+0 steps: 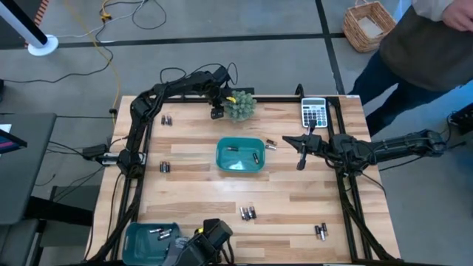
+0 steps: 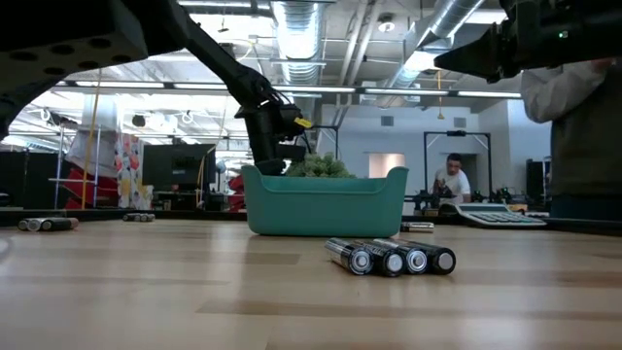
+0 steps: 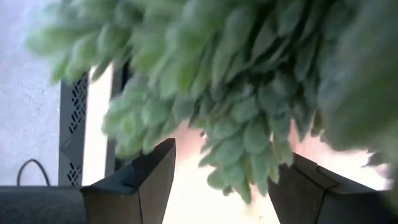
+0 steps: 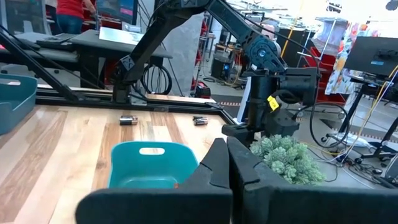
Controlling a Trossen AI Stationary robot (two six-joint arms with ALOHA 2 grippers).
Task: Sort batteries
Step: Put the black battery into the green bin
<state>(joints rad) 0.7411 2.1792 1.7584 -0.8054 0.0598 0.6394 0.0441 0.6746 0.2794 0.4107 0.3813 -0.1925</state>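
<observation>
Care is needed at the far edge, where the left gripper hangs with fingers apart just beside the green plant, which is best left untouched. No cell lies between those fingers. The batteries are scattered well apart from it; some rest in the central teal tray. The right gripper waits, fingers pressed together, near that tray.

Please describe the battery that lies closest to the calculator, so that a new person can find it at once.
Start from the grey calculator at the table's far right edge, then look toward the teal tray in the middle. Between them, just beside the tray's corner, lie two batteries side by side. The closest is the one on the far side; the other loose batteries lie in pairs or groups.
</observation>
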